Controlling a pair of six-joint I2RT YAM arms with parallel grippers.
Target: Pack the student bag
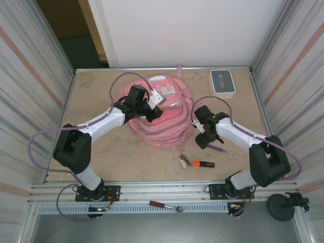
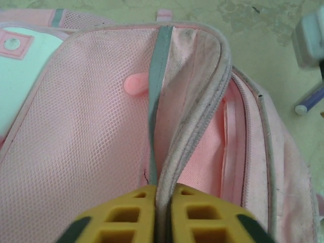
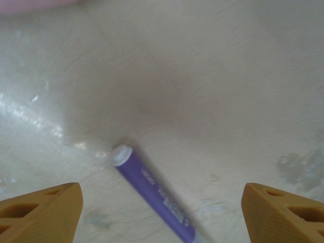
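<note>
The pink student bag (image 1: 164, 127) lies flat at the table's middle. My left gripper (image 1: 148, 112) sits over its top and is shut on the bag's grey-edged zipper rim (image 2: 195, 116). In the left wrist view the yellow fingers (image 2: 126, 217) pinch that rim between them, and the pink lining (image 2: 202, 152) shows in the gap to its right. A purple marker (image 3: 152, 195) lies on the table, slanting between the wide-apart fingers of my open right gripper (image 3: 162, 212). From above, that gripper (image 1: 201, 137) hangs just right of the bag, with the marker (image 1: 217, 148) beside it.
A small white box with a grey top (image 1: 223, 82) stands at the back right. An orange-and-black marker (image 1: 203, 164) and a small white-and-grey item (image 1: 185, 161) lie near the front edge. A red-handled tool (image 1: 164, 205) rests on the front rail. Striped, curtain-like walls close in both sides.
</note>
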